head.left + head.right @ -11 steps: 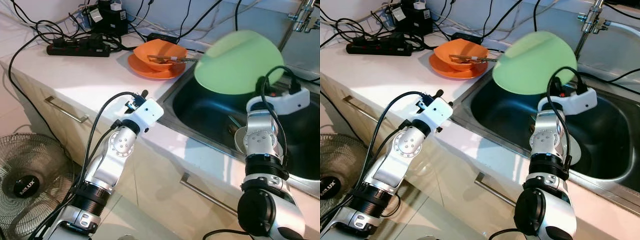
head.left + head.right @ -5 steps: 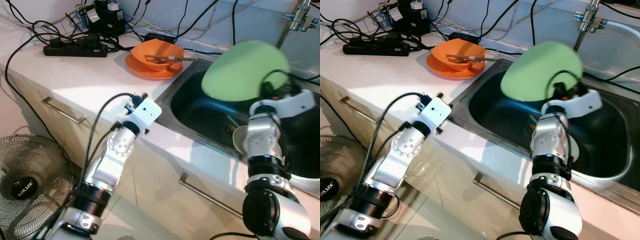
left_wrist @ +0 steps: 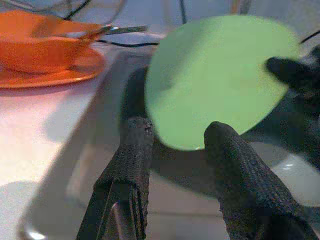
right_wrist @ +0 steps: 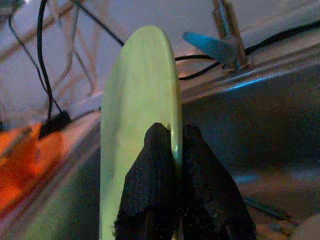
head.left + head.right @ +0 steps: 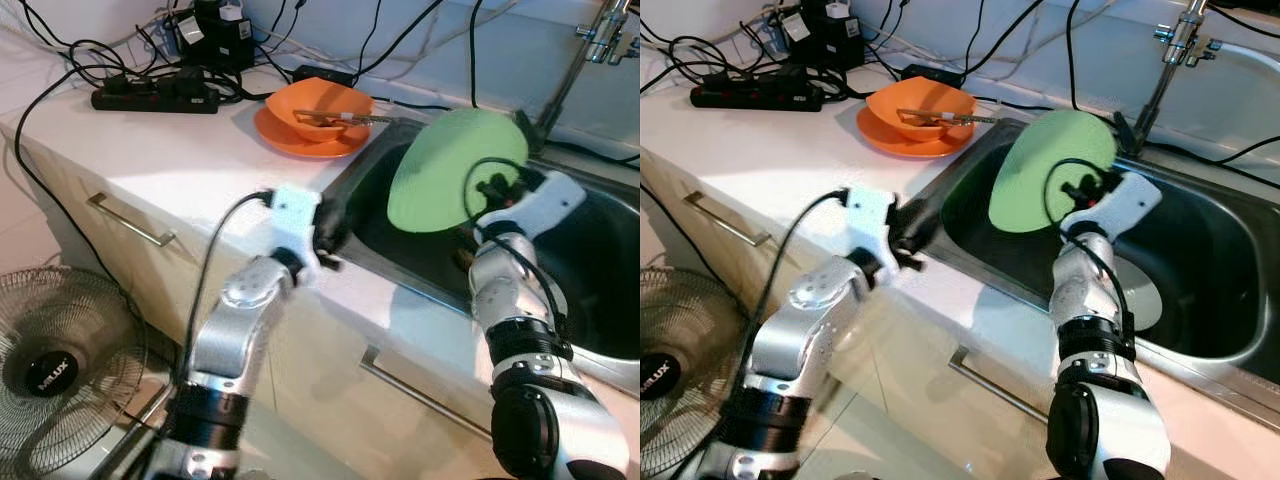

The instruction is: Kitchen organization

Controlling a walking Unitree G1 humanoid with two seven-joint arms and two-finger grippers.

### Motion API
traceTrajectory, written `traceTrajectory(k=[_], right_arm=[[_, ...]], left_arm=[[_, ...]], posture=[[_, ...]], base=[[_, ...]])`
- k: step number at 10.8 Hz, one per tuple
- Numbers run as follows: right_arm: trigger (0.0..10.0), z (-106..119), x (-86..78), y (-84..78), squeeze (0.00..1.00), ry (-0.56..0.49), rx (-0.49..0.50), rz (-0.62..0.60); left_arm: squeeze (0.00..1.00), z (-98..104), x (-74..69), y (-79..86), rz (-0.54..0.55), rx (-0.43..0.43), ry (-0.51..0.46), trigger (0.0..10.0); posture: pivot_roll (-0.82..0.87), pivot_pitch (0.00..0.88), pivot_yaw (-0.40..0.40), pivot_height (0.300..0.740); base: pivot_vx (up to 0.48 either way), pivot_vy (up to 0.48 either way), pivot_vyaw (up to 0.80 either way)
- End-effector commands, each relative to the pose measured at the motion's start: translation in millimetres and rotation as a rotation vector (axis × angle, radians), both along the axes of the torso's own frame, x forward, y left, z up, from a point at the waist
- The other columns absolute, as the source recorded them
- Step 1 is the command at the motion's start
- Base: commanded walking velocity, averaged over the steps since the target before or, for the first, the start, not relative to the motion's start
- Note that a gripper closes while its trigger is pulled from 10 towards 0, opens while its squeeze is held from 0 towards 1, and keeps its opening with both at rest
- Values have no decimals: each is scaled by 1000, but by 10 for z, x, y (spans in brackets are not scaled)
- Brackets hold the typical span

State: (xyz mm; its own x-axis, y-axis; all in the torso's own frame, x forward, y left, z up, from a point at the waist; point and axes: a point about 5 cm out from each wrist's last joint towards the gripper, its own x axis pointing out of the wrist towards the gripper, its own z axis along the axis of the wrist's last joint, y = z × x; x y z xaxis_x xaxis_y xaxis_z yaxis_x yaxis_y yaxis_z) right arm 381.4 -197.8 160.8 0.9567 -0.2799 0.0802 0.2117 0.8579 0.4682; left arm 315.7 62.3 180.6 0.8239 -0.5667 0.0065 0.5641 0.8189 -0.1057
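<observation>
A light green plate [image 5: 445, 170] hangs tilted on edge over the left part of the steel sink [image 5: 375, 175]. My right gripper [image 5: 490, 190] is shut on its rim, and the right wrist view shows the fingers [image 4: 150, 180] pinching the plate [image 4: 135, 125] edge-on. My left gripper [image 5: 330, 235] is open at the sink's left rim. It points at the green plate [image 3: 220, 75], a short way from it, with nothing between its fingers [image 3: 132, 150]. On the counter, an orange bowl [image 5: 318, 105] holding cutlery rests on an orange plate [image 5: 300, 140].
A white dish [image 5: 1145, 300] lies in the sink's bottom under my right arm. The faucet [image 5: 1180, 40] stands behind the sink. A black power strip [image 5: 155, 98] and tangled cables fill the counter's back. Drawer handles [image 5: 130, 220] run below; a fan [image 5: 50, 370] stands on the floor at left.
My right gripper has lowered the green plate and tipped it more upright over the sink. My left arm has swung right, bringing its gripper to the sink's rim, facing the plate.
</observation>
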Motion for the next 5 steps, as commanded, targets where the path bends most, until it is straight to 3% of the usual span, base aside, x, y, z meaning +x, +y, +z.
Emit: traceTrajectory(k=[1, 3, 5], right_arm=[[10000, 130, 41, -20, 0, -33, -52, -8], [10000, -121, 61, 103, 0, 167, -176, 52], [10000, -278, 46, 201, 0, 259, -227, 117]], left_arm=[[0, 45, -39, -32, -30, -25, 12, 10000], [0, 93, -52, -32, -45, -43, 38, 10000], [0, 93, -61, -21, -42, -36, 56, 10000]], posture=[[263, 23, -41, 740], [265, 14, -40, 740], [271, 11, -43, 740]], base=[[0, 0, 0], [0, 0, 0], [0, 0, 0]])
